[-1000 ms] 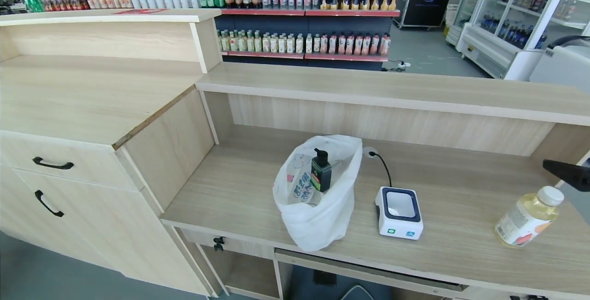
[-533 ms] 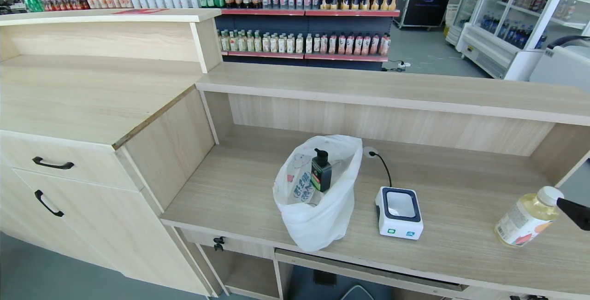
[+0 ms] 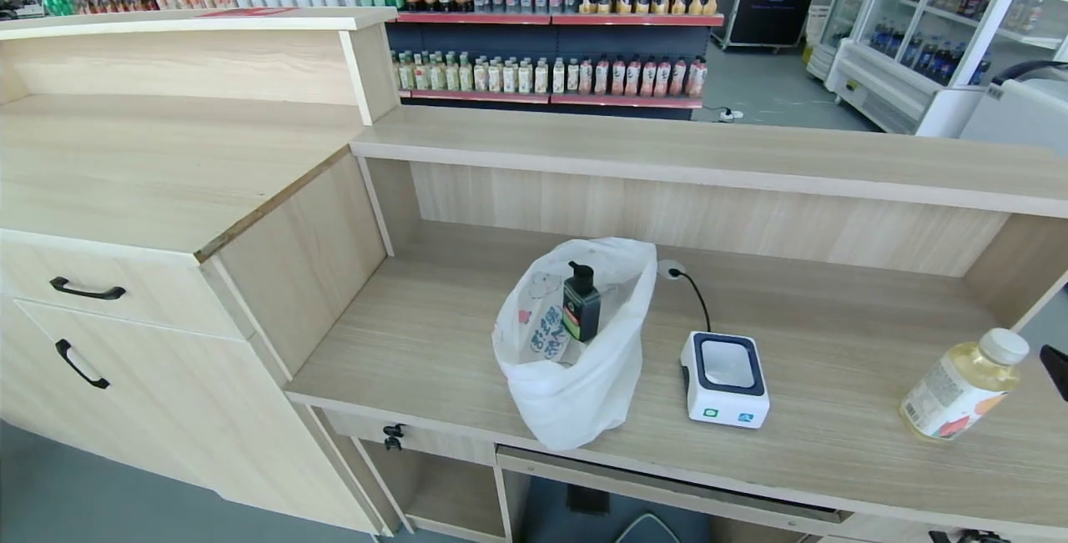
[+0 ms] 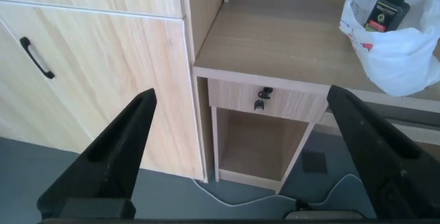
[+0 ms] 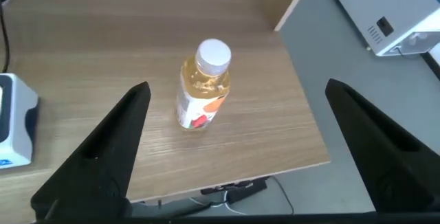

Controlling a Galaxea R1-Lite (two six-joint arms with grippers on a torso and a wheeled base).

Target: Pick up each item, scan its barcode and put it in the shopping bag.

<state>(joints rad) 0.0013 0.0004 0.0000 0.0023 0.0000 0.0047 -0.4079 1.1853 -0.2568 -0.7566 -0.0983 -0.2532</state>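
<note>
Tracking the right gripper point(image 5: 237, 85) over the last second, we see it sink from above the yellow bottle point(image 3: 959, 384) to a point still higher than its cap, jaws spread and touching nothing. We judge the pick prepared but not made, and the bottle stands free at the right end of the bench point(image 3: 834, 334). Between it and the shopping bag point(image 3: 576, 384), which holds a dark pump bottle point(image 3: 581, 309), sits the scanner point(image 3: 724, 380); the left gripper point(image 4: 240, 92), jaws spread, hangs high off the bench's left front.
</note>
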